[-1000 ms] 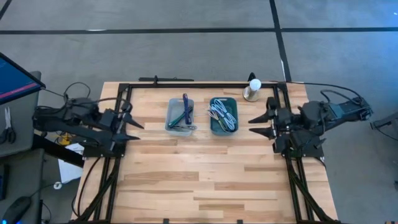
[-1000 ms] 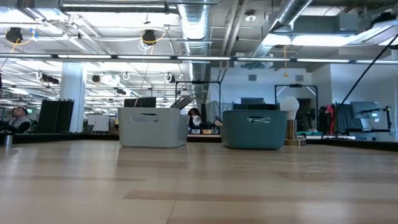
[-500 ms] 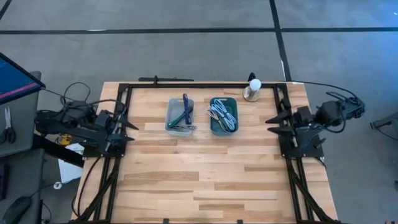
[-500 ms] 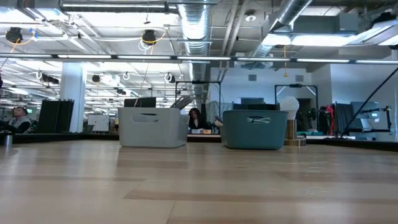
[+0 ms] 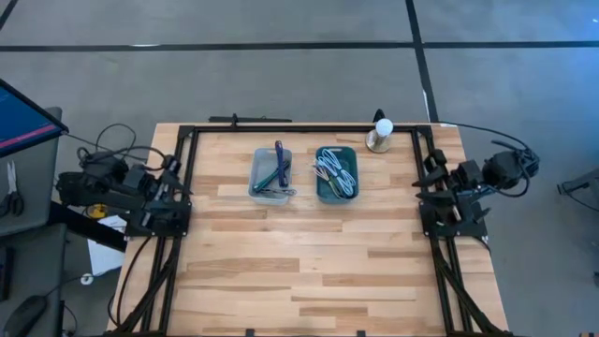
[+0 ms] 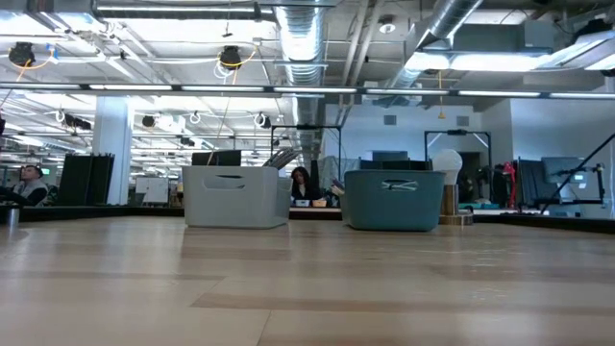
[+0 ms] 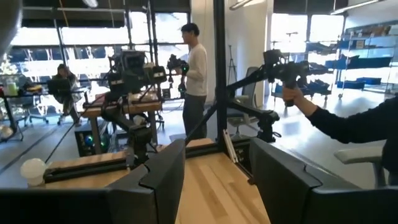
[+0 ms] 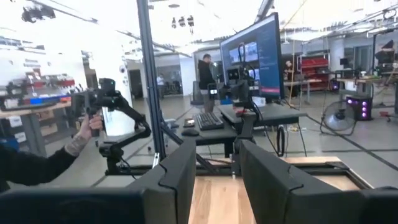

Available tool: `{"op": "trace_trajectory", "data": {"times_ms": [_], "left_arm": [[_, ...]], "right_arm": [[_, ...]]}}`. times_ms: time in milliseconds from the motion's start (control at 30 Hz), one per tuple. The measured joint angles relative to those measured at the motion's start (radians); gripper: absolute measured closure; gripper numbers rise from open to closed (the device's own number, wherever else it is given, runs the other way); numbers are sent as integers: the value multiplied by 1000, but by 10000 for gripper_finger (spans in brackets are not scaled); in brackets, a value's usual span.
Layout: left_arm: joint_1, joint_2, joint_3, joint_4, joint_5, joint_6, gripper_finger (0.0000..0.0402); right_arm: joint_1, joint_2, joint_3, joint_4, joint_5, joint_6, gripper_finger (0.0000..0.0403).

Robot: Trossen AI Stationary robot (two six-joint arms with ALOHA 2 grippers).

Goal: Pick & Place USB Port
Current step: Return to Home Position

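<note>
- I'm watching both arms sitting folded at the sides. The left gripper (image 5: pixel 176 185) is hanging at the left edge of the table (image 5: pixel 299 271) and the right gripper (image 5: pixel 432 175) at the right edge, each roughly level with the bins.
- In the wrist views both pairs of fingers are standing well apart with nothing between them, so I'm carrying nothing on either side.
- The navy-and-teal hand tools (image 5: pixel 279 168) are lying in the white bin (image 5: pixel 254 178). The whitish charger cables (image 5: pixel 337 173) are lying in the blue bin (image 5: pixel 319 187) next to it.
- Both bins are sitting toward the far edge, about midway along it, near each other but not touching.
- I'm not spotting any loose cable on the bare wood (the low view is only giving me the bin walls, so no peeking inside from there).
- I'm reading the sorting as finished and the arms as about home.
- If I were grabbing one again, I'm expecting light, floppy cord with a slick jacket that's snagging on its neighbours.
- I'd be pinching the hard plug shell or a doubled-up loop rather than a single strand. I'd be lifting slowly too, since the rest of the tangle may be riding along.
</note>
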Motion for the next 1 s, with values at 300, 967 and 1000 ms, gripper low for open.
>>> {"op": "trace_trajectory", "data": {"times_ms": [300,967,1000], "left_arm": [[0,8,-11,-2,-2,-3,220],[0,7,-10,-25,-2,-30,220],[0,7,-10,-25,-2,-30,220]], "right_arm": [[4,0,-65,71,71,-15,285],[-63,122,-45,207,125,-80,284],[-81,123,-39,207,107,-83,284]]}}
